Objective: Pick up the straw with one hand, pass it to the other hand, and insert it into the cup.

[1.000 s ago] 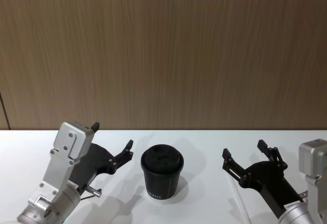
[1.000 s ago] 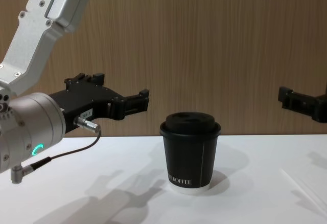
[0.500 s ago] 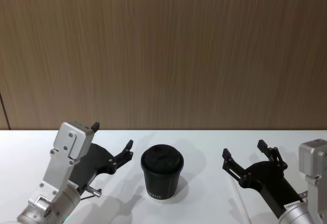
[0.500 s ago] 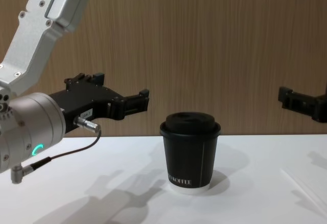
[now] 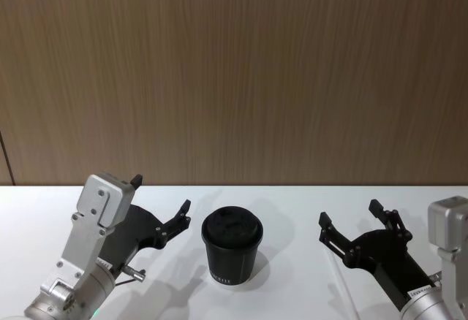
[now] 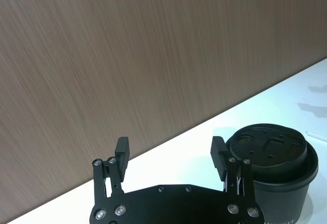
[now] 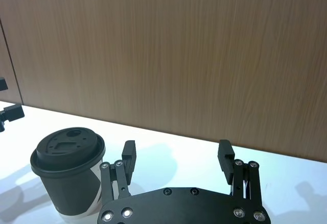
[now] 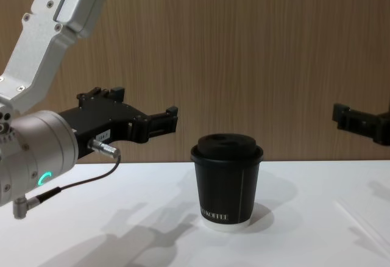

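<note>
The black lidded cup (image 5: 232, 250) (image 8: 226, 181) stands upright on the white table between my two grippers. My left gripper (image 5: 161, 194) (image 8: 146, 105) hovers open just left of the cup, above the table, with nothing between its fingers; the cup (image 6: 273, 157) sits beside one finger. Right of the cup, my right gripper (image 5: 351, 215) (image 7: 177, 150) hangs open and empty. The thin white straw (image 8: 359, 221) (image 5: 345, 287) lies flat on the table below the right gripper, faint against the white surface.
A wood-panelled wall (image 5: 234, 79) runs close behind the white table (image 5: 292, 203). Bare tabletop lies in front of the cup and on both sides.
</note>
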`<state>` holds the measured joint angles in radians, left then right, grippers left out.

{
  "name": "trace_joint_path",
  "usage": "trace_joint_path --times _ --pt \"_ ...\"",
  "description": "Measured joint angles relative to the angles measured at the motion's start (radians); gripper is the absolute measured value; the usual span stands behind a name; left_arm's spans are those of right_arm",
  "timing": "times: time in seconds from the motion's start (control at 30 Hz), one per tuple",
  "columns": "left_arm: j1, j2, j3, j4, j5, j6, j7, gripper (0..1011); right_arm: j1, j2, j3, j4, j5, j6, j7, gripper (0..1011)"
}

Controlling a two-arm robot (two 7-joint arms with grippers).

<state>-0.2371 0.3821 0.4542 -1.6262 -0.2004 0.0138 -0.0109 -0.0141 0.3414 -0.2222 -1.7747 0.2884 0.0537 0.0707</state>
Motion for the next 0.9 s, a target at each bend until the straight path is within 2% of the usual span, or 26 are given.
trace_joint_path --times 0.13,0.3,0.43,0.47,0.63,0.67,0.9 --pt "0.000 0.000 0.000 0.000 0.000 0.000 0.000 1000 0.002 0.008 0.007 -0.016 0.007 0.036 0.006 1001" --pt "0.000 0.000 0.000 0.000 0.000 0.000 0.000 1000 0.007 0.024 0.021 -0.047 0.025 0.111 0.018 1001" --pt "0.000 0.000 0.000 0.000 0.000 0.000 0.000 1000 0.013 0.041 0.035 -0.078 0.048 0.200 0.029 1001" --pt "0.000 0.000 0.000 0.000 0.000 0.000 0.000 1000 0.013 0.041 0.035 -0.078 0.048 0.200 0.029 1001" --pt "0.000 0.000 0.000 0.000 0.000 0.000 0.000 1000 0.016 0.060 0.054 -0.115 0.074 0.301 0.040 1001" --pt "0.000 0.000 0.000 0.000 0.000 0.000 0.000 1000 0.016 0.065 0.059 -0.127 0.083 0.334 0.042 1001" --pt "0.000 0.000 0.000 0.000 0.000 0.000 0.000 1000 0.008 0.077 0.081 -0.168 0.115 0.466 0.046 1001"
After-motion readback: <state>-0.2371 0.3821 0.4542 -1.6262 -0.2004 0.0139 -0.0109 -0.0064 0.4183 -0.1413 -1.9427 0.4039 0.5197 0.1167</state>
